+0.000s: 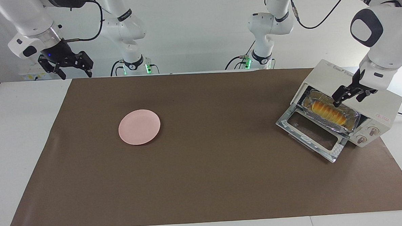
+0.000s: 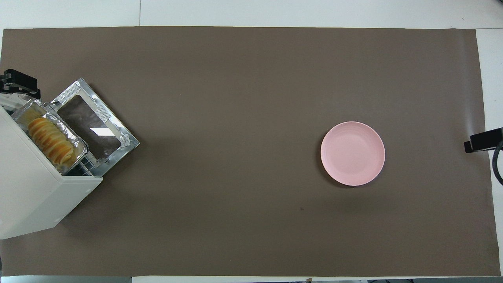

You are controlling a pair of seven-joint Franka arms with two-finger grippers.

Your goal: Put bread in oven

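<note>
Sitting in its crinkled foil tray (image 1: 352, 120) at the cream-white toaster oven's (image 1: 382, 101) mouth, the golden sliced bread (image 1: 328, 110) looked barely inside. The left gripper (image 1: 351, 94) hung spread and empty over the oven; the right gripper (image 1: 70, 64) waited, spread. Closing the glass drop-down door (image 1: 312, 135) risked jamming on the protruding tray.

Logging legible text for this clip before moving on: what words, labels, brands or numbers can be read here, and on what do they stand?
Oven, top panel near the back edge, away from its open door: a line of grey lettering, too blurred to read.
Oven, front panel above the two knobs: a small red logo, too small to read.
Left arm, dark band on the link above its end effector: white lettering, not legible.
Pink plate, bread: no text.
</note>
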